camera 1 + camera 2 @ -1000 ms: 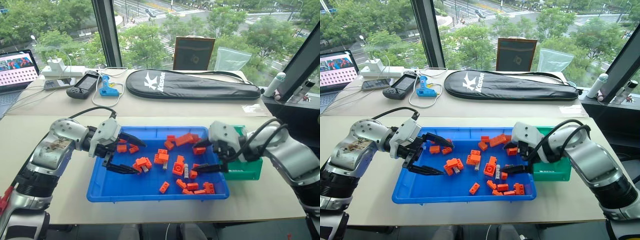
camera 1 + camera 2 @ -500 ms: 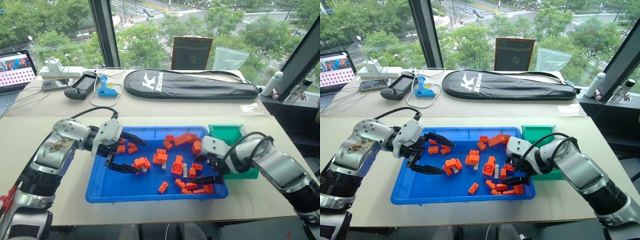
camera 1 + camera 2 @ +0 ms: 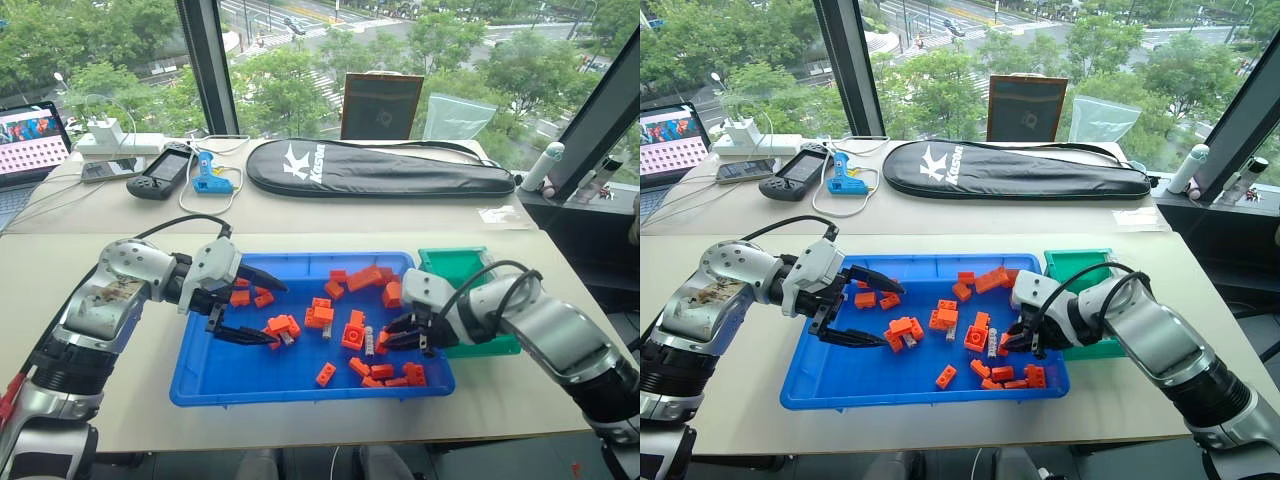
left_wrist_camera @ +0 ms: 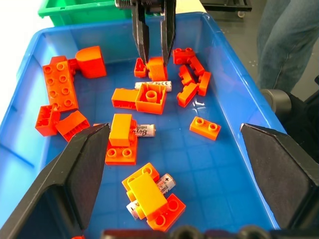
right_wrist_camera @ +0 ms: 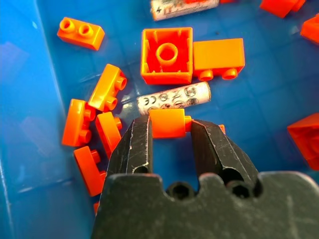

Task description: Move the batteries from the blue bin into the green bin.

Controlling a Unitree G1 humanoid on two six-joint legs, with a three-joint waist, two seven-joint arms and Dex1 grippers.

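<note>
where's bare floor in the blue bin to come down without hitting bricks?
Free: the blue bin floor along its near wall, between the left pincer and the lone brick. Crowded: the middle and the side by the green bin, where the right pincer is shut on an orange brick beside a battery.

Bright, even daylight from the windows behind the table
Soft shadows, mild glare on the blue bin (image 4: 234, 74) floor; views sharp, slight edge bending
</note>
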